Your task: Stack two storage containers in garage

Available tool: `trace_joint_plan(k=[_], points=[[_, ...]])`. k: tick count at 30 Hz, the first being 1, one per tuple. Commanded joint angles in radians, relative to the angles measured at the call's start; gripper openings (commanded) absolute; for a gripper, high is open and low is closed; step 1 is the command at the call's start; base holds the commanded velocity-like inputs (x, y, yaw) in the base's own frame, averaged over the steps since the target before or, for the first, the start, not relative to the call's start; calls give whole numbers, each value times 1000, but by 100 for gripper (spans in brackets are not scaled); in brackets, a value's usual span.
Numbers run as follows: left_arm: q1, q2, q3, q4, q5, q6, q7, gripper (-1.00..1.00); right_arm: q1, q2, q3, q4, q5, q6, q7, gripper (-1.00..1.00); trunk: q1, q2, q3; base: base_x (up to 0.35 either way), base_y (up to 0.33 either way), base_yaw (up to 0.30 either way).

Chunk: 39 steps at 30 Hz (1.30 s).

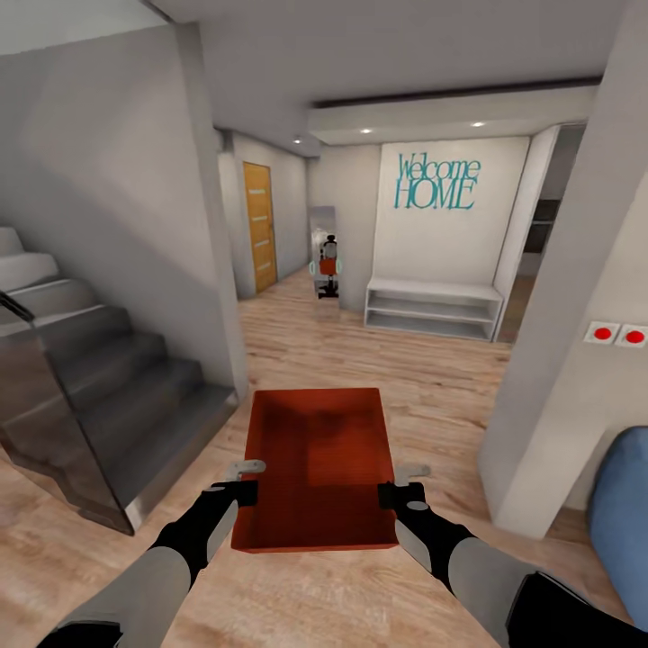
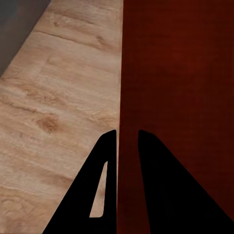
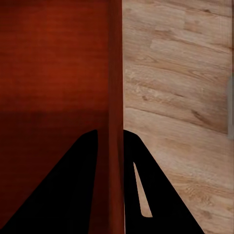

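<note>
While the robot stands on light wood plank flooring (image 1: 360, 360), one storage container (image 1: 319, 468) hangs between its two arms: an orange-red, rectangular, thin-walled bin with nothing inside. The left gripper (image 1: 245, 480) is clamped on its left wall, one finger (image 2: 97, 195) on each face, and the right gripper (image 1: 400, 483) pinches the right wall likewise. One grey staircase (image 1: 90, 360) rises at left; one white bench (image 1: 432, 306) stands ahead.

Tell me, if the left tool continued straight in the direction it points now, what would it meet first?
The left tool already clamps the storage container's thin side wall. Straight ahead, that wall runs on between its fingers; beyond it lies only wood plank floor, though depth is unclear.
</note>
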<state>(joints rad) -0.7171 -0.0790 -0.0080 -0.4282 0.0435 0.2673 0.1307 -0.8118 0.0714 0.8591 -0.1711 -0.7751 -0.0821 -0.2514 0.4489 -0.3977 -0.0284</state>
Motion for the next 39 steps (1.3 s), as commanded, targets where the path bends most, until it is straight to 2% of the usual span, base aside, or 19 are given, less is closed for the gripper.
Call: trace_joint_plan(k=[1,39], points=[[-1,1,1,-2,0,7,10,-100,-1,-20,6,57,-3,-7,-12,-100,1,-2,-2,322,0,-53],[-1,1,2,-2,0,7,10,-100,-1,-21,6,58,-3,-7,-13,-100,1,-2,-3,322,0,-24]])
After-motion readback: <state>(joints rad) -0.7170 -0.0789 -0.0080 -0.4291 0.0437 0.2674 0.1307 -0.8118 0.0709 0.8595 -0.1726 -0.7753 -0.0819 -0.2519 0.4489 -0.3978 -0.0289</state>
